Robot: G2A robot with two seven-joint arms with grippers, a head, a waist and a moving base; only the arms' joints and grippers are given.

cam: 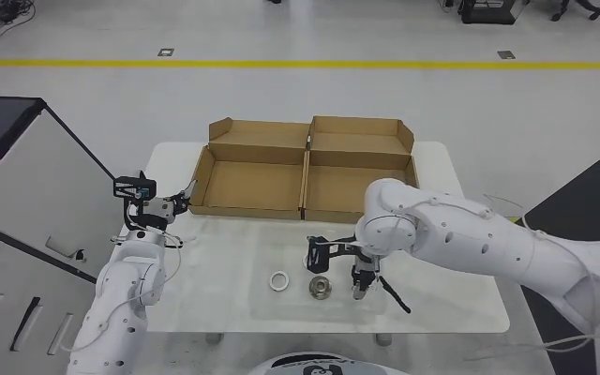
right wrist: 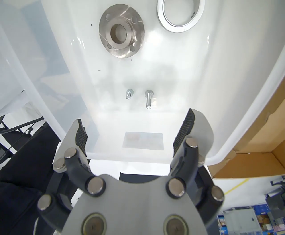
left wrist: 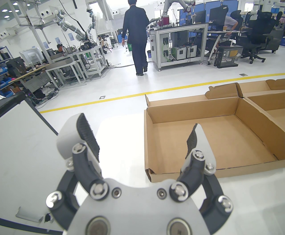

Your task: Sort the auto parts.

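Pick step; no part boxed yet. Right claw point(right wrist: 135, 116) released, hovering over the white tray point(right wrist: 189, 66) on the worktop point(cam: 436, 164): long bolt point(right wrist: 148, 99) and short bolt point(right wrist: 129, 93) just ahead, flange point(right wrist: 121, 33) and ring point(right wrist: 180, 13) beyond. Left claw point(left wrist: 138, 121) released beside the cardboard boxes point(cam: 253, 183). Next, probably: descend, straddle one bolt, clench.

A left box point(cam: 251, 183) and a right box point(cam: 361, 187) are set side by side at the table's point(cam: 459, 291) far side. Nearer, in a tray point(right wrist: 249, 120), a ring point(cam: 279, 280) is laid left of a flange point(cam: 320, 287), with bolts point(right wrist: 148, 99) to its right.
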